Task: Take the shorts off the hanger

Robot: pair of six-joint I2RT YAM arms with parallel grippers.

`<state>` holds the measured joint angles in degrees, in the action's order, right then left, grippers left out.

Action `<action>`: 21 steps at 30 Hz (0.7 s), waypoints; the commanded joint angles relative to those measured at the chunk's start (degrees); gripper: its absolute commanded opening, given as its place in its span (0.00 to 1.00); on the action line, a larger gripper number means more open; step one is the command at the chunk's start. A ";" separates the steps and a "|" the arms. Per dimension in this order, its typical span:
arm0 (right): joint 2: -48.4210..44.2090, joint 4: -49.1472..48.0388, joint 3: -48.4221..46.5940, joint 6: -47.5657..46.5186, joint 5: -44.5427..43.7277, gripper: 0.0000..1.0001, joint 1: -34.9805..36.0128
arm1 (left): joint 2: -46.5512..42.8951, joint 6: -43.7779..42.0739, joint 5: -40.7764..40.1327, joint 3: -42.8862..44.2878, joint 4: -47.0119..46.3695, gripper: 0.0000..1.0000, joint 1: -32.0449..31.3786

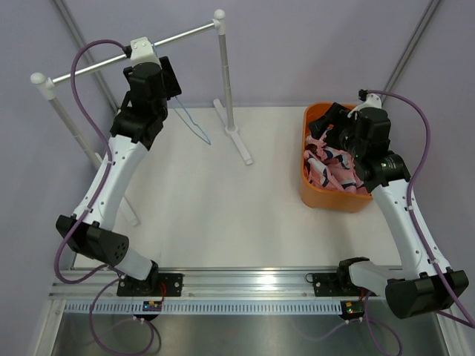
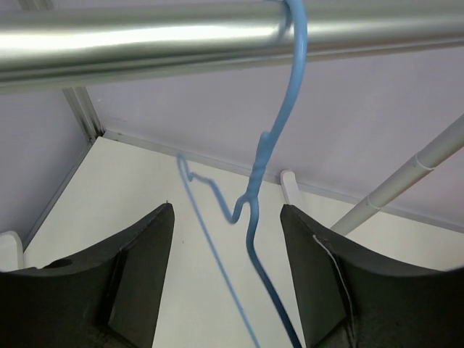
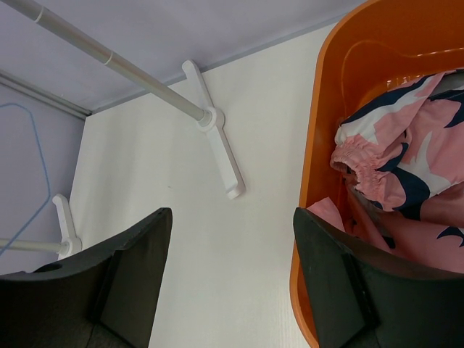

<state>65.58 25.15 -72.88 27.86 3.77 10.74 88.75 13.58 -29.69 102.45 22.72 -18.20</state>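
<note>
The light-blue wire hanger point(image 1: 191, 123) hangs bare from the silver rail point(image 1: 178, 35). In the left wrist view its hook point(image 2: 293, 43) is over the rail point(image 2: 130, 40) and its wire runs down between my fingers. My left gripper point(image 1: 171, 83) point(image 2: 225, 212) is open around the hanger's neck without touching it. The pink shorts point(image 1: 334, 169) with navy and white shapes lie crumpled in the orange basket point(image 1: 326, 200). My right gripper point(image 1: 329, 123) point(image 3: 232, 214) is open and empty above the basket's left rim point(image 3: 312, 181), beside the shorts point(image 3: 406, 159).
The rail's white uprights point(image 1: 225, 70) and feet point(image 1: 239, 141) stand on the white table point(image 1: 223, 208). Two feet show in the right wrist view point(image 3: 217, 148), with the hanger far left point(image 3: 40, 159). Grey walls close in the back.
</note>
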 commanded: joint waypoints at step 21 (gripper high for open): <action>-5.72 -0.98 0.72 -3.69 0.71 0.82 -0.02 | -22.12 -0.05 3.15 -13.24 -4.09 0.81 -6.50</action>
<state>63.26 25.34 -71.99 25.78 4.05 10.74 71.24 13.98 -25.96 87.74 18.96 -23.62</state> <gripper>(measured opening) 0.813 0.805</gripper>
